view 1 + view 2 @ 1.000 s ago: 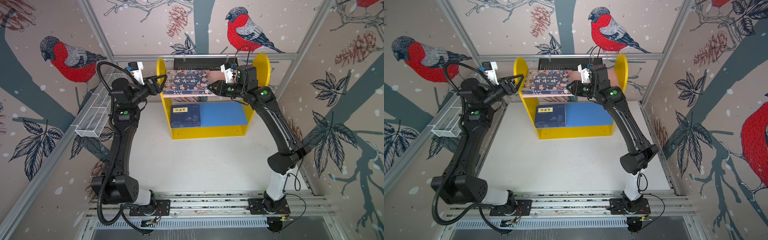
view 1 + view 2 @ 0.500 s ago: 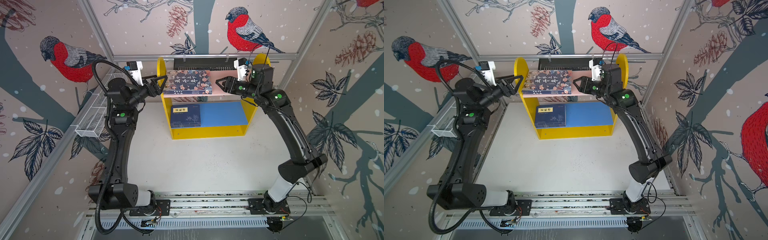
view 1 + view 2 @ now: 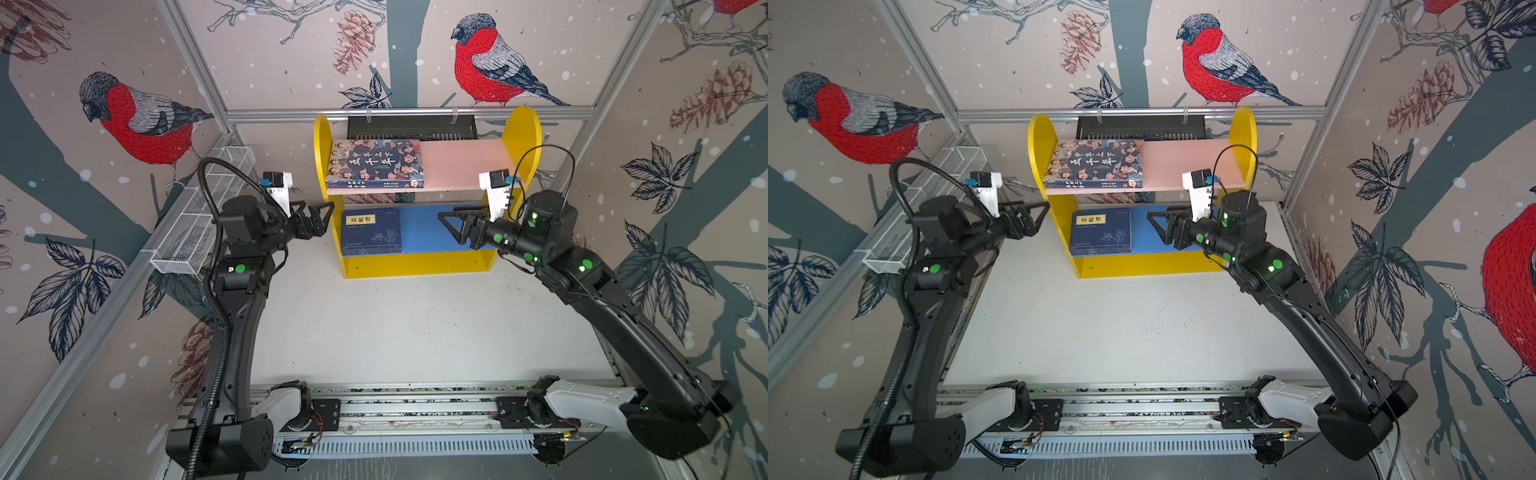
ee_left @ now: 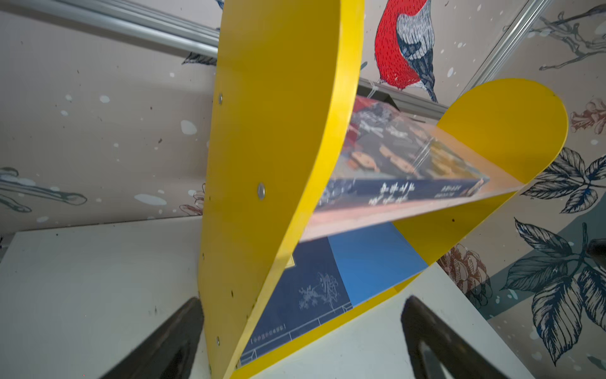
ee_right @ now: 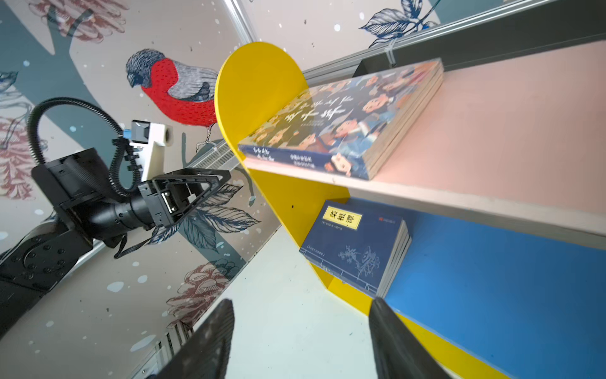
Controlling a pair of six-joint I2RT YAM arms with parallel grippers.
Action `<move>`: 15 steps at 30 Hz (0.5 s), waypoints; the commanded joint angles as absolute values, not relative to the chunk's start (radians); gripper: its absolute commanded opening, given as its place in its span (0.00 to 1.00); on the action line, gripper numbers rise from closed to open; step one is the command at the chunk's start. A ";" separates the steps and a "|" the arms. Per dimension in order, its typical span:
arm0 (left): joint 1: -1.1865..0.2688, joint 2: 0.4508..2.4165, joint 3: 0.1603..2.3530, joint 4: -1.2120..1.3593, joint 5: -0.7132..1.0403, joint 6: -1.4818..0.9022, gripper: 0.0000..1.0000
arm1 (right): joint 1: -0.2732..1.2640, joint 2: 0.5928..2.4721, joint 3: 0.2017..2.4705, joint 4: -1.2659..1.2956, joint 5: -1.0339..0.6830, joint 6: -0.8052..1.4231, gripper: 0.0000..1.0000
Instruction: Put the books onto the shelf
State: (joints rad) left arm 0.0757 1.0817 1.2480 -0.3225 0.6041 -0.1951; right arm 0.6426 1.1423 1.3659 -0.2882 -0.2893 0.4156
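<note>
1. Shelf [image 3: 419,264]: stands at the 12 o'clock edge of the bench [image 3: 395,332].
2. Illustrated book [image 3: 376,164]: lies flat on the pink upper board [image 3: 461,162], at its 9 o'clock end.
3. Navy books [image 3: 371,230]: stacked flat on the blue lower board [image 3: 428,232], at its 9 o'clock end.
4. Left claw [image 3: 327,216]: released and empty, just outside the shelf at 9 o'clock.
5. Right claw [image 3: 446,222]: released and empty, near the lower board's 3 o'clock end.
</note>
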 commanded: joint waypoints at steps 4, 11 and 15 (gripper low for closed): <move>0.077 0.923 1.006 -0.316 0.606 -0.127 0.97 | 0.676 1.078 1.124 -0.171 -0.138 0.357 0.79; 0.077 0.814 0.754 -0.179 0.497 -0.153 0.98 | 0.616 1.136 0.956 -0.153 0.130 0.360 0.83; 0.077 0.821 0.659 -0.084 0.430 -0.132 0.98 | 0.504 1.163 0.894 -0.150 0.172 0.422 0.87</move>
